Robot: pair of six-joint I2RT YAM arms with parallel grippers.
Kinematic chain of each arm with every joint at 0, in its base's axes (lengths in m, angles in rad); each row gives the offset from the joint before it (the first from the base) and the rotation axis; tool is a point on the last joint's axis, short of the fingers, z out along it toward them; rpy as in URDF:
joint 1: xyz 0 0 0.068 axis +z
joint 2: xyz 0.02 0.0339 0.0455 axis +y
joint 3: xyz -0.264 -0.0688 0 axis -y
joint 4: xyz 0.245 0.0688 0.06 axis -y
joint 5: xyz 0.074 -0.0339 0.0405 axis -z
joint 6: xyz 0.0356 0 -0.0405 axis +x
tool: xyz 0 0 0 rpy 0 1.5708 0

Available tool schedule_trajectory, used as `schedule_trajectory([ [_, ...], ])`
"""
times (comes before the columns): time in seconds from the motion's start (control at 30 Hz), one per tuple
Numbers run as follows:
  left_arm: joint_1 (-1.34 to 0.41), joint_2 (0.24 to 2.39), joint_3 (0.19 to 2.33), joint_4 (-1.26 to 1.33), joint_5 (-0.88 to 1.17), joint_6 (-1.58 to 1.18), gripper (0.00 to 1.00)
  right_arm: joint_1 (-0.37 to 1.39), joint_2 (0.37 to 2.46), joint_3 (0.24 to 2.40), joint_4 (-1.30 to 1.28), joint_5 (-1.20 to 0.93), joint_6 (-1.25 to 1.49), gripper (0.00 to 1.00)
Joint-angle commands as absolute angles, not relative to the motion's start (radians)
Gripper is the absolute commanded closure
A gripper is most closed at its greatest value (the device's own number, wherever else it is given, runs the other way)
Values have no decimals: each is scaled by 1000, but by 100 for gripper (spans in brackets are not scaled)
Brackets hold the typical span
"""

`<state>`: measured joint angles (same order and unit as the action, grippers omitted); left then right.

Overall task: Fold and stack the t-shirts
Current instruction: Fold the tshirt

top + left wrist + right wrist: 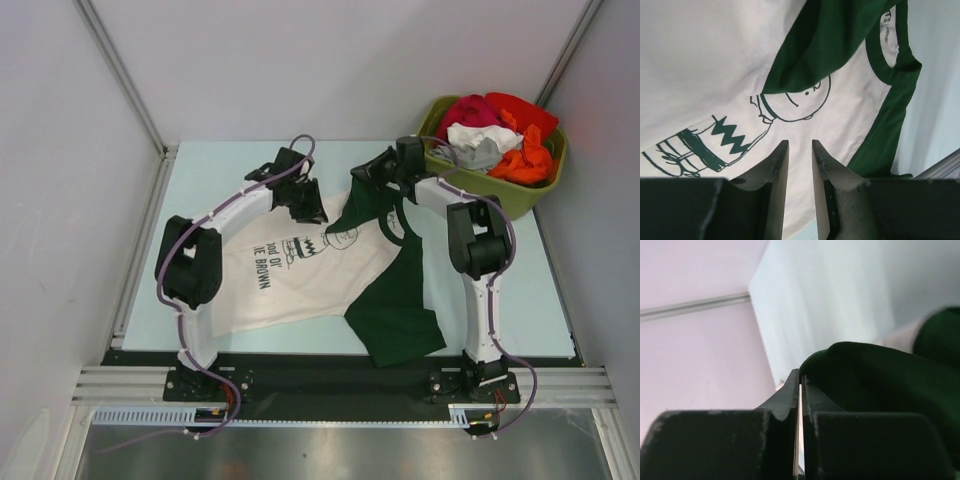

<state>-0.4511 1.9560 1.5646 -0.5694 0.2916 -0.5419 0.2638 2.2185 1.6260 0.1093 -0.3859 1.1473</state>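
Lying on the table: one t-shirt point(310, 285), cream-white body with dark green sleeves and a green collar, spread open in the middle and not folded.
Print: a cartoon figure point(300, 250) in a zigzag top faces up, with black lettering point(262, 268) to its left.
Collar: the collar point(885, 55) points to the far right of the shirt.
Near sleeve: the near sleeve point(395, 325) lies flat, reaching toward the near edge on the right.
Far sleeve: the far sleeve point(378, 205) is folded in over the chest and covers part of the figure's head; its far tip is drawn up to a point.
Right gripper: the right gripper point(800, 374) has its fingers pressed together, pinching the green cloth of that far tip.
Left gripper: the left gripper point(800, 145) is at the shirt's far-left edge above the white cloth, fingers parted by a narrow gap with nothing between them; whether they touch the cloth cannot be told.
Table: the pale table point(200, 180) is bare to the left of the shirt.
Tub: an olive-green tub point(525, 195) stands at the far right corner, apart from the shirt.
Tub contents: a heap of red, orange, white and grey clothes point(500, 135).
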Motion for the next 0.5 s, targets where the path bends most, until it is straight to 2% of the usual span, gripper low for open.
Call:
schedule_trajectory([
  [0.0,-419,1908,1605,-545,268,-489,71,272,2276,1759,222,-331,1252,100],
  [0.23,-384,1901,1592,-543,288,-494,71,268,2384,1871,308,-261,1249,100],
  [0.4,-382,1901,1575,-535,298,-492,70,261,2488,2032,302,-232,1229,100],
  [0.47,-380,1913,1578,-532,311,-486,67,258,2534,2120,220,-277,1213,91],
])
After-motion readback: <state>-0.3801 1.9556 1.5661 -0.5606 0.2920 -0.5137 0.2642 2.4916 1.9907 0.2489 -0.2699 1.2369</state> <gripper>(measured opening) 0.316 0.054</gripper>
